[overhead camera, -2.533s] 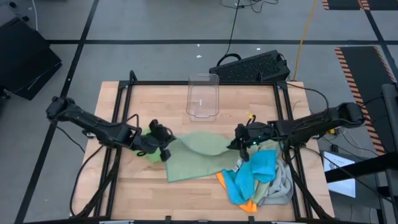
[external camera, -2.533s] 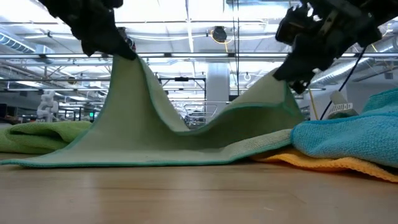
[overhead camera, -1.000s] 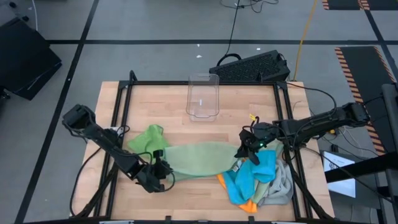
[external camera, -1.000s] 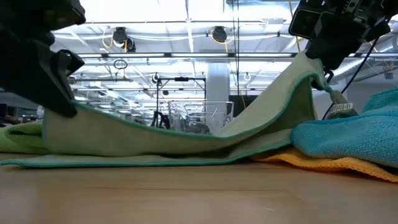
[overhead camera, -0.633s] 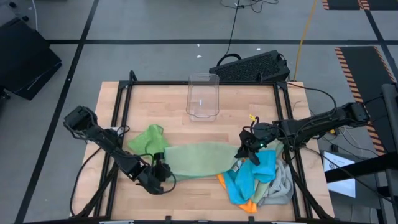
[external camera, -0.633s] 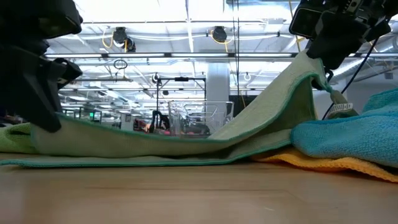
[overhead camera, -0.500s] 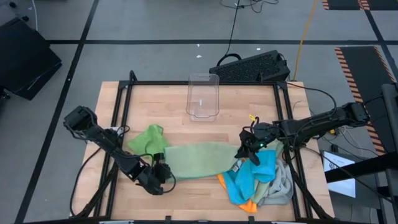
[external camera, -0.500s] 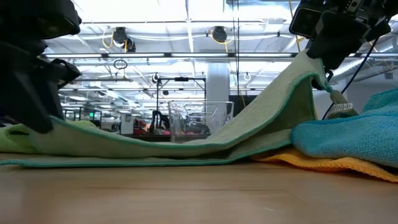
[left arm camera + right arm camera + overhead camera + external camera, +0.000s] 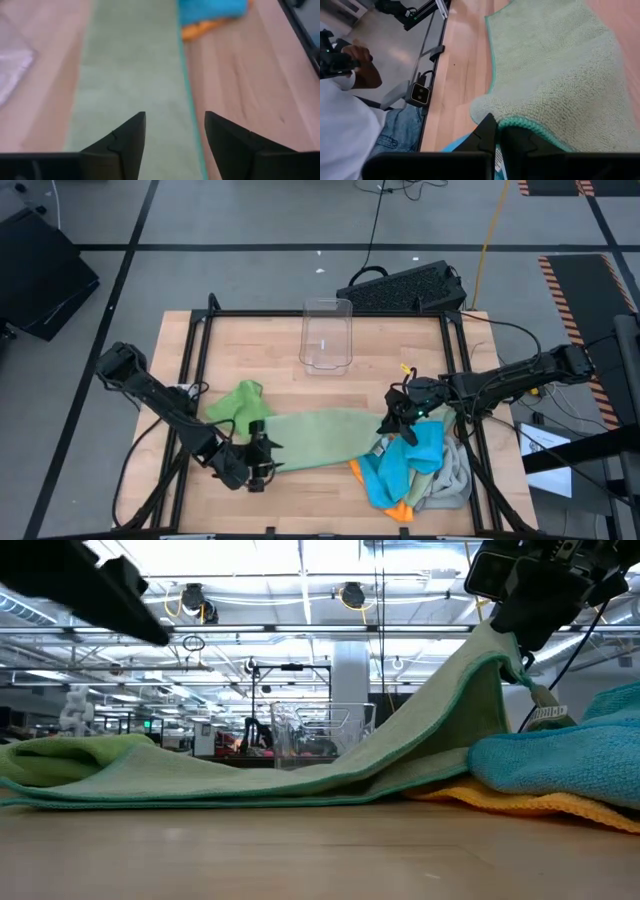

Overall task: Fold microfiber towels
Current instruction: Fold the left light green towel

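1. High view: I see the sage towel [image 9: 318, 437] lying folded as a long band across the middle of the worktop [image 9: 400, 350], with the bright green towel [image 9: 238, 402] bunched just beside its left end.
2. My left end effector [image 9: 258, 461] sits at the near left corner of the sage towel. In the left wrist view its fingers [image 9: 125, 142] are spread, and the towel lies flat under the gap between them, not pinched.
3. My right end effector [image 9: 392, 423] is at the towel's right end, pressed together and pinching the teal-edged corner. In the low view that corner is raised off the worktop and the cloth slopes down from it to the left.
4. Blue towel [image 9: 410, 460], orange towel [image 9: 400, 506] and grey towel [image 9: 452, 480] lie heaped together at the near right, touching the sage towel's right end.
5. A clear bin [image 9: 327, 335] stands toward the far edge, well apart from the towels.
6. Right wrist view shows a person [image 9: 350, 125] beside the worktop.
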You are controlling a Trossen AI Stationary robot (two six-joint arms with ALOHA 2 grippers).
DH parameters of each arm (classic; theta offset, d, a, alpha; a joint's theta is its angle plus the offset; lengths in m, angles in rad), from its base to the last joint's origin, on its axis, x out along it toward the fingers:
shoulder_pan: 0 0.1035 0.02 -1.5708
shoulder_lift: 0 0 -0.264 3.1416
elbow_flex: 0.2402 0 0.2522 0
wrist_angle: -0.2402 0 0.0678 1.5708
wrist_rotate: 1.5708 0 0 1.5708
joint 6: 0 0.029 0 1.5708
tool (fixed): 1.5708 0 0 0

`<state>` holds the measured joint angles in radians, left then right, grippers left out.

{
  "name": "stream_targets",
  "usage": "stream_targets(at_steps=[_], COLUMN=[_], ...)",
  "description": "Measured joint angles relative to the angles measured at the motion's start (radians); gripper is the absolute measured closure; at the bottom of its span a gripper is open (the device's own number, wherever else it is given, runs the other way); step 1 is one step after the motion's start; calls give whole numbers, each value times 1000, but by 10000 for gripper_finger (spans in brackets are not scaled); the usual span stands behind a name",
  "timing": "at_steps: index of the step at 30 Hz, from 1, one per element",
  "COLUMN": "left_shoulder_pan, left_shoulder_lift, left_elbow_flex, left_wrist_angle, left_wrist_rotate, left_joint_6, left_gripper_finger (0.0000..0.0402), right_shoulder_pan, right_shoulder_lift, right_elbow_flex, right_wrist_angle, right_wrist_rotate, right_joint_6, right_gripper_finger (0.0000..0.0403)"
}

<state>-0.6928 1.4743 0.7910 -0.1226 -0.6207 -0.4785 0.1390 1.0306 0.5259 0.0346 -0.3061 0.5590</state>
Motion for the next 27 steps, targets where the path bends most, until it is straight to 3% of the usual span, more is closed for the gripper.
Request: stream_targets(at_steps=[6, 10, 21, 27], left_shoulder_pan=[77, 123, 254, 318], left_shoulder_lift=[45, 60, 67, 65], left_elbow_flex=[1, 0, -1, -1], left_wrist_angle=[273, 287, 92, -103], left_wrist_rotate=[-7, -10, -9, -8], left_joint_6=[237, 297, 236, 192], left_gripper_finger=[214, 215, 215, 215], right_shoulder_pan=[-2, 0, -6, -8], right_shoulder_lift=[0, 0, 0, 0], right_elbow_flex=[0, 0, 0, 0], right_wrist_angle=[-3, -41, -134, -207], right_wrist_rotate=[-5, -11, 18, 101], right_joint_6=[35, 74, 74, 52], right_gripper_finger=[390, 390, 385, 338])
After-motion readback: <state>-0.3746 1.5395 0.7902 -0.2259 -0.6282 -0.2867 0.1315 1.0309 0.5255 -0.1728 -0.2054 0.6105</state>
